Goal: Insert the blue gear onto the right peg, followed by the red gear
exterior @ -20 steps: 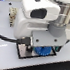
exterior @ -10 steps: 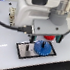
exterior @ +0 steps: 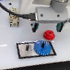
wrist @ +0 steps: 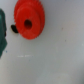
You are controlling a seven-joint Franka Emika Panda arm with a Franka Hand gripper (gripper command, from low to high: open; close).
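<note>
Okay, my gripper (exterior: pixel 45 28) hangs spread and empty above the red gear (exterior: pixel 49 34), which lies flat on the white table (exterior: pixel 5 48). Just beyond, the blue gear (exterior: pixel 40 47) sits on the right peg of the black-rimmed plate (exterior: pixel 24 50). I can make out the peg itself.

A white tabletop (exterior: pixel 5 51) carries a black-rimmed pale rectangular plate (exterior: pixel 26 53) near its front edge in the exterior view. The red gear (exterior: pixel 49 34) lies flat on the bare surface just behind the plate, toward the exterior view's right, apart from it. At the back, toward the exterior view's left, a small pale fixture (exterior: pixel 14 21) stands on the tabletop, too blurred to identify further.
</note>
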